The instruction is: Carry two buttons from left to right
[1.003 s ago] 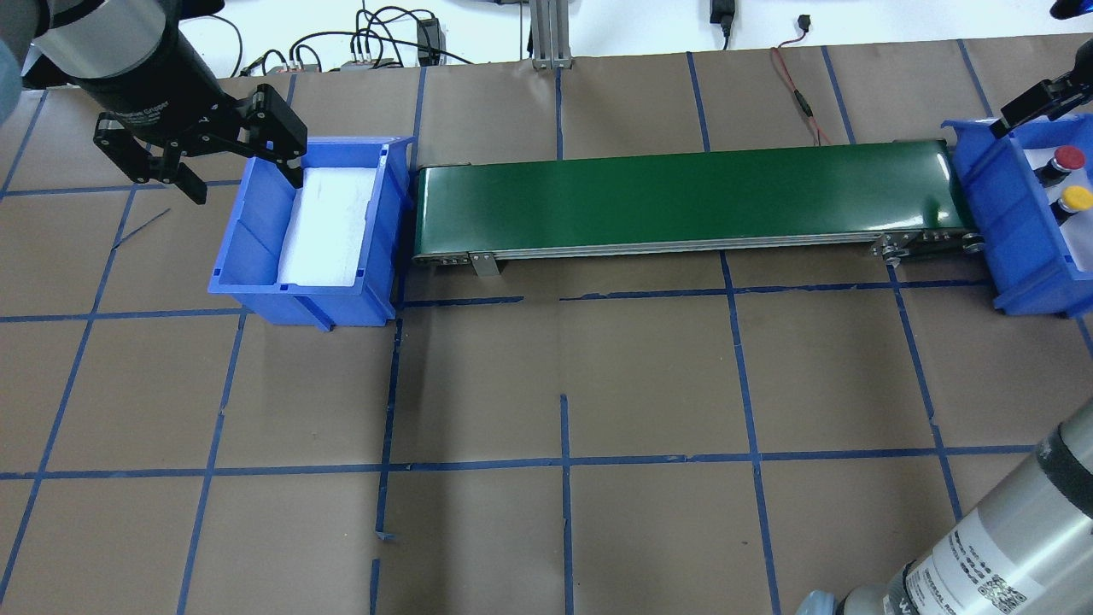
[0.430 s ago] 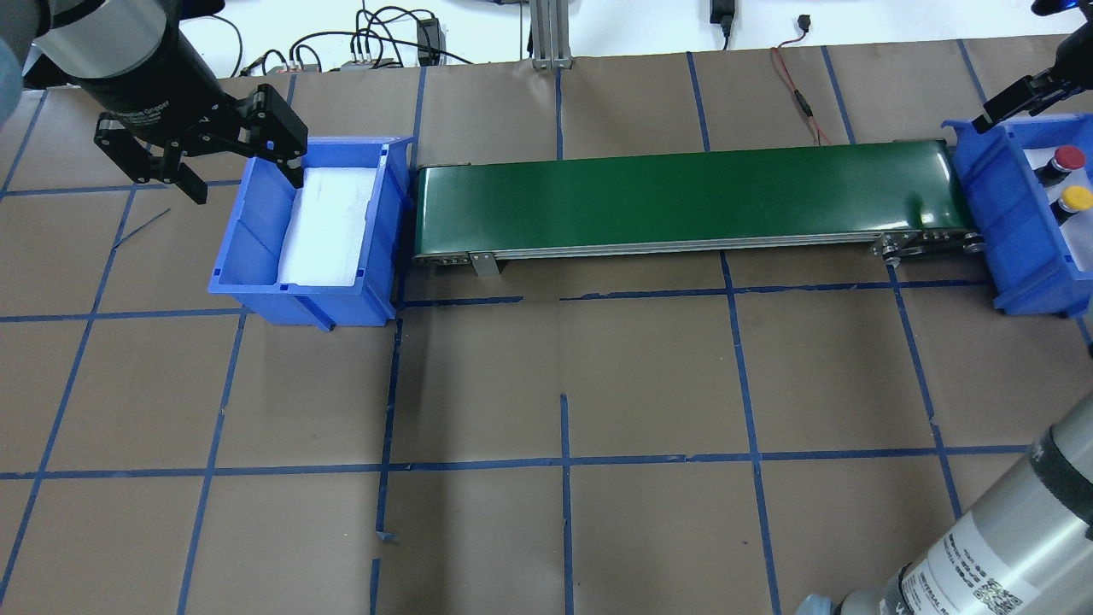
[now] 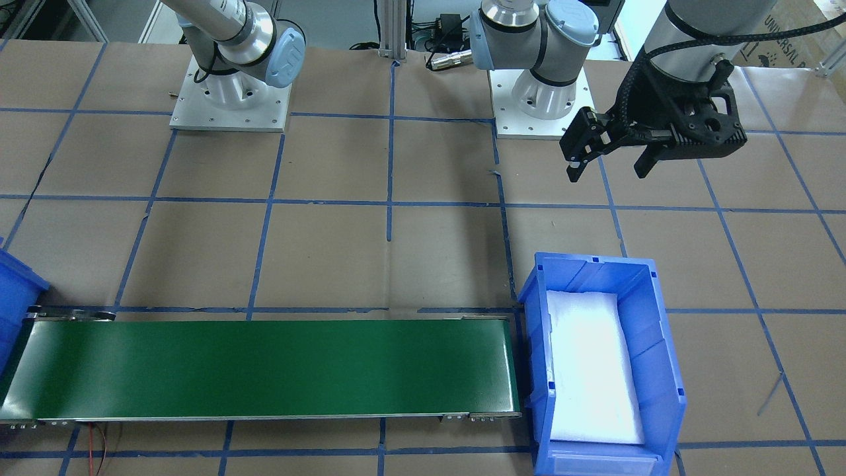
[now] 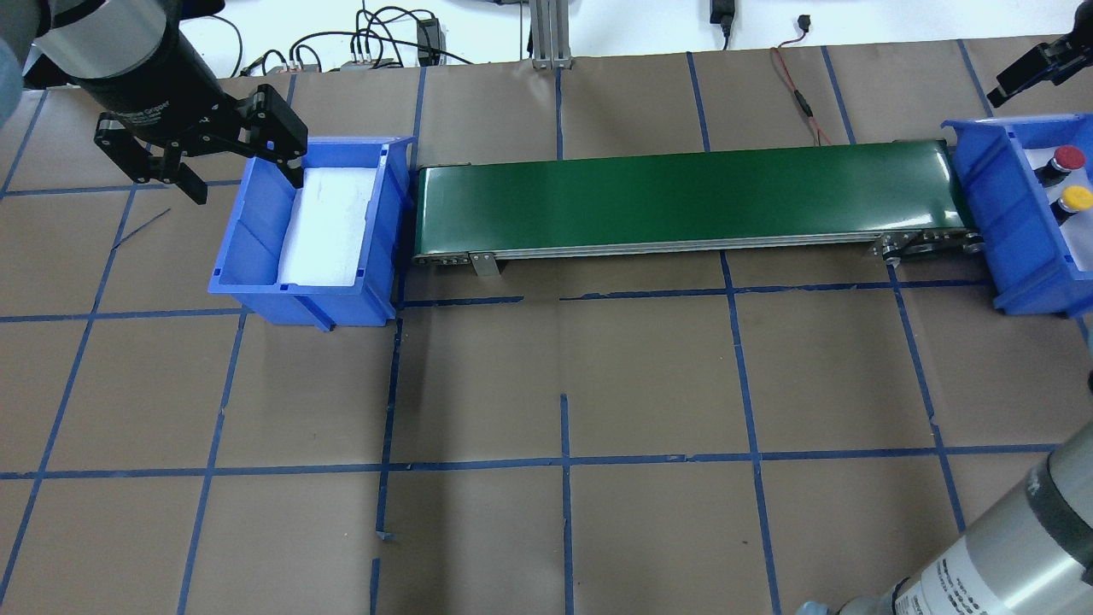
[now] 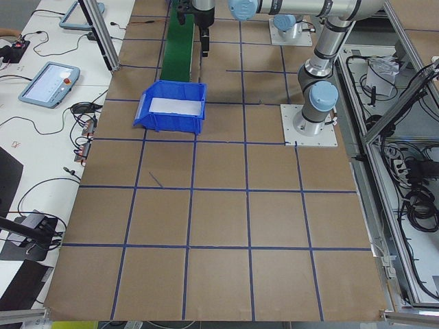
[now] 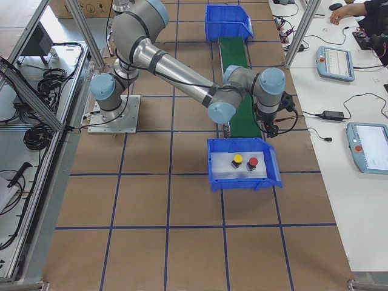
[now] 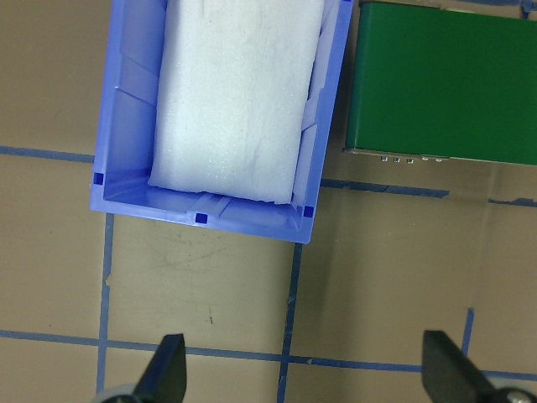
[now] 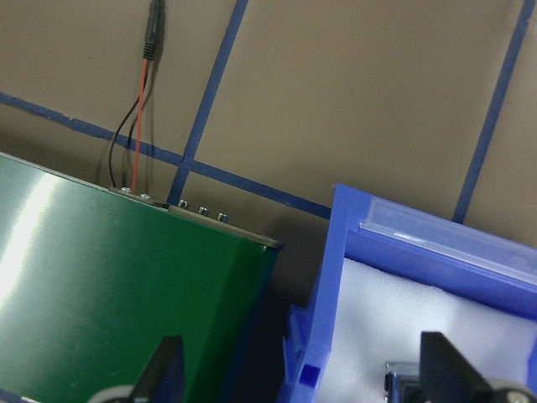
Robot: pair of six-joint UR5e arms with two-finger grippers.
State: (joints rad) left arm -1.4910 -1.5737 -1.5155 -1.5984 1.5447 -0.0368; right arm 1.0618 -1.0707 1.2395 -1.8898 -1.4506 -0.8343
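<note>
While the left gripper (image 3: 608,173) hangs wide open, empty, over bare table (image 3: 429,251), the right gripper (image 8: 306,378) gapes empty near the right bin (image 8: 352,252) corner.

Overhead cam is looking forward-down over bench (image 4: 598,384); front cam is facing back steeply; side cams are looking along bench from either end; wrist cams are looking down close, both catching conveyor (image 7: 445,84) ends
</note>
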